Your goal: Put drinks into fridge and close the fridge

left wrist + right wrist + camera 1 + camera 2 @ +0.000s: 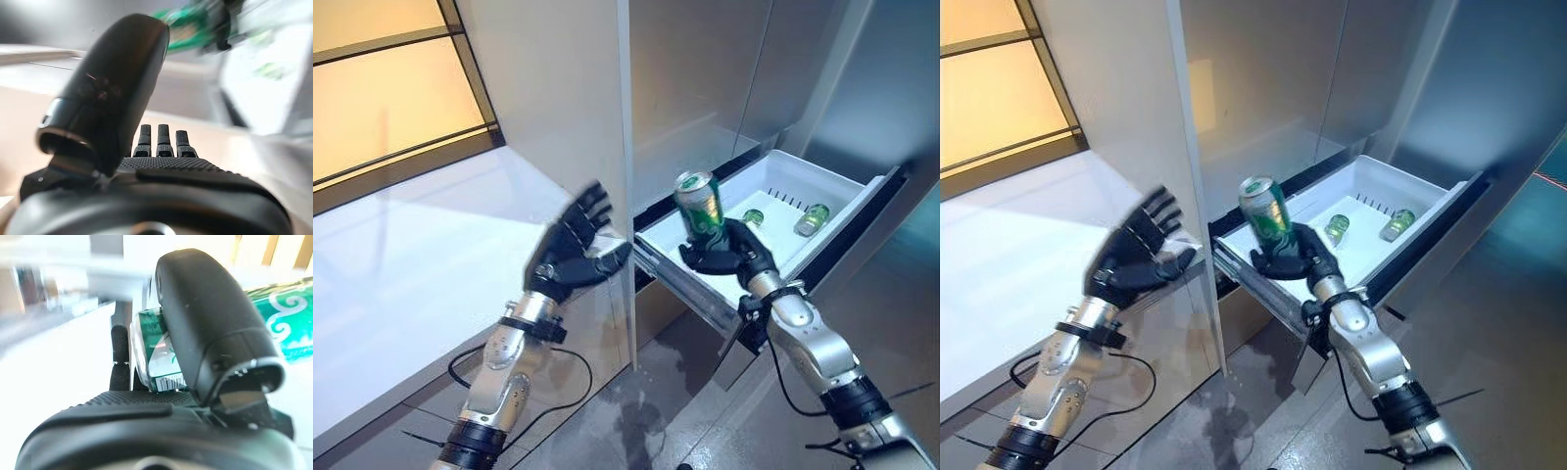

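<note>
My right hand (736, 257) is shut on a green can (700, 208) and holds it upright over the front left part of the pulled-out white fridge drawer (847, 196). In the right wrist view the thumb (210, 323) wraps the green can (151, 362). Two more green cans (812, 219) lie in the drawer near its back. My left hand (573, 250) is open with fingers spread, raised beside the edge of the cabinet's side panel (625, 147), holding nothing; it also shows in the left wrist view (112, 98).
The cabinet's side panel stands between my two hands. A white counter (401, 264) runs along the left under a lit window. The grey fridge body (724, 69) rises behind the drawer. The grey floor (646, 411) lies below.
</note>
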Controlling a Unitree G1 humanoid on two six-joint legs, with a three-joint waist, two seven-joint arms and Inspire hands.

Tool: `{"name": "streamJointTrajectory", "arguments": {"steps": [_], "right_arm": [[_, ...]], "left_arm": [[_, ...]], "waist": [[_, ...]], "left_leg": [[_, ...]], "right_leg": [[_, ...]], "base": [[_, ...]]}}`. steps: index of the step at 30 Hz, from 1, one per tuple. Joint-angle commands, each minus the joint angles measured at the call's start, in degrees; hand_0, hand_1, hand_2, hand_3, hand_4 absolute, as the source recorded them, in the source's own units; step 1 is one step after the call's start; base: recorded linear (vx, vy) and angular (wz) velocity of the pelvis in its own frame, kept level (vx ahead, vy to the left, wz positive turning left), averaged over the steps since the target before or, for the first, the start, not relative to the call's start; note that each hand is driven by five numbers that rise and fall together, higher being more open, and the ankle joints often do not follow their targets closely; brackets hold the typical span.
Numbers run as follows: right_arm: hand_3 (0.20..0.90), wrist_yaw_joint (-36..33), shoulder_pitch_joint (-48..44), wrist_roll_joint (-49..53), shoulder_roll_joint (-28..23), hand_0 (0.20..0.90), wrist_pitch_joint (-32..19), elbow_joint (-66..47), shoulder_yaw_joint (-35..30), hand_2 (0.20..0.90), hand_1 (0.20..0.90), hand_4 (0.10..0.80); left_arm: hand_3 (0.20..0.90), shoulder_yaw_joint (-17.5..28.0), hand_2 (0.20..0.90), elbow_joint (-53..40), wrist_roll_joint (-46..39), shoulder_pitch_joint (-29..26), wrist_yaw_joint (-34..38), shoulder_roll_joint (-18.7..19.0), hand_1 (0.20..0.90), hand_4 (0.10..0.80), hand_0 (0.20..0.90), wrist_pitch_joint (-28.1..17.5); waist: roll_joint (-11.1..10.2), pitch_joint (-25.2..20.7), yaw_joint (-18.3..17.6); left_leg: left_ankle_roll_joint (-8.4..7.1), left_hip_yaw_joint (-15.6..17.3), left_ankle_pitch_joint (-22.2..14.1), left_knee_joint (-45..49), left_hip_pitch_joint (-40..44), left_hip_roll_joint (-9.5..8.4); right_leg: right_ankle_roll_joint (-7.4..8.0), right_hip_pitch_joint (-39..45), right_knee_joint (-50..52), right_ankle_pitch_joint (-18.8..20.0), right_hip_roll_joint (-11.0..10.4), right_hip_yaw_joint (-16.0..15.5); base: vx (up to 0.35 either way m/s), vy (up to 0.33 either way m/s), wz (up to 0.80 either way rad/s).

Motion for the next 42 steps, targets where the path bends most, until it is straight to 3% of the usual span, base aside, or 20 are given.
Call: {"name": "streamJointTrajectory", "arguments": {"steps": [1, 5, 10, 16, 20, 30, 42], "right_arm": [[0.200, -4.9, -18.5, 0.3, -6.6, 0.300, -10.5, 6.1, -9.3, 0.300, 0.300, 0.100], [0.200, -5.3, -23.8, 0.2, -12.4, 0.300, -11.8, 19.1, -8.3, 0.300, 0.300, 0.100], [0.200, -5.3, -29.6, -1.4, -17.0, 0.300, -11.4, 30.5, -5.3, 0.300, 0.300, 0.100], [0.200, -4.1, -37.9, -2.7, -21.3, 0.300, -10.1, 40.7, -0.9, 0.300, 0.300, 0.100], [0.200, -4.2, -42.4, -2.1, -23.0, 0.300, -8.9, 45.4, 0.7, 0.300, 0.300, 0.100], [0.200, -3.5, -42.9, -2.6, -23.3, 0.300, -1.9, 46.2, 1.2, 0.300, 0.300, 0.100], [0.200, 6.3, -45.6, -11.4, -24.3, 0.300, 7.9, 49.7, 7.5, 0.300, 0.300, 0.100]], "left_arm": [[0.900, -1.9, 0.900, -2.4, -8.1, -1.5, -10.4, 2.1, 0.900, 0.800, 0.900, 0.4], [0.900, -5.0, 0.900, -1.9, -13.2, 1.8, -15.6, 3.3, 0.900, 0.800, 0.900, 6.7], [0.900, -9.1, 0.900, -0.4, -11.8, 4.4, -18.4, 5.6, 0.900, 0.800, 0.900, 11.4], [0.900, -14.2, 0.900, 5.2, -7.9, 5.0, -17.1, 9.4, 0.900, 0.800, 0.900, 11.5], [0.900, -15.9, 0.900, 14.7, -3.0, 5.2, -10.9, 9.9, 0.900, 0.800, 0.900, 10.8], [0.900, -9.7, 0.900, 37.5, 3.7, 6.3, -5.9, 3.8, 0.900, 0.800, 0.900, 6.0], [0.900, -5.3, 0.900, 46.0, 8.6, 1.9, -6.3, 2.9, 0.900, 0.800, 0.900, 8.1]], "waist": [[-1.7, -3.3, 2.3], [-1.2, -2.3, 3.8], [-0.4, -0.4, 5.1], [1.3, 3.4, 5.9], [2.4, 7.5, 6.5], [2.5, 13.8, 6.8], [2.4, 17.9, 6.6]], "left_leg": [[0.50, -1.2, -5.4, 4.0, -0.7, -2.52], [0.33, -1.7, -5.8, 4.7, -1.0, -2.31], [0.22, -2.6, -5.2, 6.0, -3.2, -2.32], [0.01, -3.6, -3.7, 6.8, -7.9, -2.13], [0.08, -4.5, -2.8, 7.8, -12.4, -2.07], [0.11, -4.3, -1.4, 10.7, -19.9, -1.74], [0.20, -2.9, -1.0, 13.4, -24.1, -1.85]], "right_leg": [[1.14, 0.6, 5.5, -6.6, 0.4, -0.2], [1.15, 0.7, 6.3, -7.3, 0.0, -1.2], [0.99, -0.9, 7.5, -7.3, -0.2, -1.9], [0.64, -5.0, 8.6, -7.1, 0.0, -1.7], [0.06, -9.1, 9.9, -6.9, 0.3, -1.3], [-0.76, -16.6, 12.9, -6.0, 0.4, -1.9], [-1.08, -21.2, 15.8, -5.7, 0.3, -2.6]], "base": [[0.122, -0.007, 0.23], [0.078, -0.004, 0.22], [0.012, -0.016, 0.16], [-0.095, -0.012, 0.15], [-0.150, -0.040, 0.14], [-0.083, -0.041, 0.03], [-0.037, -0.009, 0.01]]}}
